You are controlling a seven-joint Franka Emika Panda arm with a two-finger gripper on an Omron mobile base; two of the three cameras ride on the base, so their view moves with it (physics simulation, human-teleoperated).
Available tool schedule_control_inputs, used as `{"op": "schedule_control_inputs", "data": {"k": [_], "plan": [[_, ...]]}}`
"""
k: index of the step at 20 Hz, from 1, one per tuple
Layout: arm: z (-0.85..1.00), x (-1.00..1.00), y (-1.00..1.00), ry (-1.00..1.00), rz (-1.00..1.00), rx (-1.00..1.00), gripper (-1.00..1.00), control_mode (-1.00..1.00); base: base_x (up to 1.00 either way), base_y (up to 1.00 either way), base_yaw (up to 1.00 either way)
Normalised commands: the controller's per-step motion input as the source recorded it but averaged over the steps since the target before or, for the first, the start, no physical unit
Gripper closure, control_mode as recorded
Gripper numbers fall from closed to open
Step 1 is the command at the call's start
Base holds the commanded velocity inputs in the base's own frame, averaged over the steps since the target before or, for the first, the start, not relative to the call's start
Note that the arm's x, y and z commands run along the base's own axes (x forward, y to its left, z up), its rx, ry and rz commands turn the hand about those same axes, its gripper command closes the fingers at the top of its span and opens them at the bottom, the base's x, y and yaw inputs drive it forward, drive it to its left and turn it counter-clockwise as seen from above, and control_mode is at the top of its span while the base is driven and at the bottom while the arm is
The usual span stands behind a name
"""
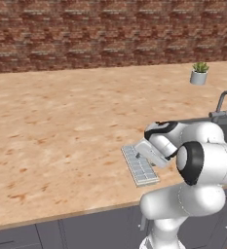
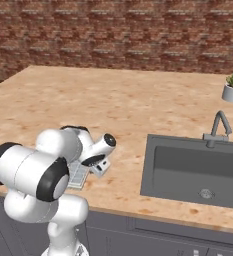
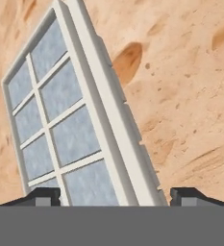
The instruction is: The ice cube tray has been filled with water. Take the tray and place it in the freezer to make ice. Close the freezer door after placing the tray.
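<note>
One ice cube tray (image 1: 140, 166): flat, pale grey-white, rectangular, with a two-column grid of square cells holding a bluish mottled fill; it lies flat on the countertop (image 1: 61, 126) near the front edge, left of the sink (image 2: 193, 170). One countertop: broad, tan, stone-patterned with darker orange flecks, backed by a red-brown brick wall (image 1: 85, 29). One sink: dark grey, rectangular basin with a round drain, set into the counter. One faucet (image 2: 218, 127): grey, curved, behind the basin. One potted plant (image 1: 199, 74): small green succulent in a pale grey pot, at the far end of the counter. One gripper (image 3: 114, 194): two dark fingertips (image 3: 41, 196), standing wide apart and low over the middle of the tray, the left one over its cells, the right one beyond its long rim; the tray runs up between them, its raised long rim toward the right tip. No contact with the tray is visible; nothing is held.
</note>
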Motion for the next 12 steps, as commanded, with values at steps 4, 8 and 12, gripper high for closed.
{"op": "schedule_control_inputs", "data": {"k": [4, 8, 12], "plan": [[-0.32, -0.38, 0.59, -0.05, 0.06, -0.04, 1.00, -1.00, 0.00, 0.00, 0.00], [-0.28, -0.39, 0.38, -0.06, 0.08, -0.02, 1.00, -1.00, 0.00, 0.00, 0.00], [-0.04, -0.08, 0.04, 0.00, 0.02, 0.00, 1.00, -1.00, 0.00, 0.00, 0.00]]}}
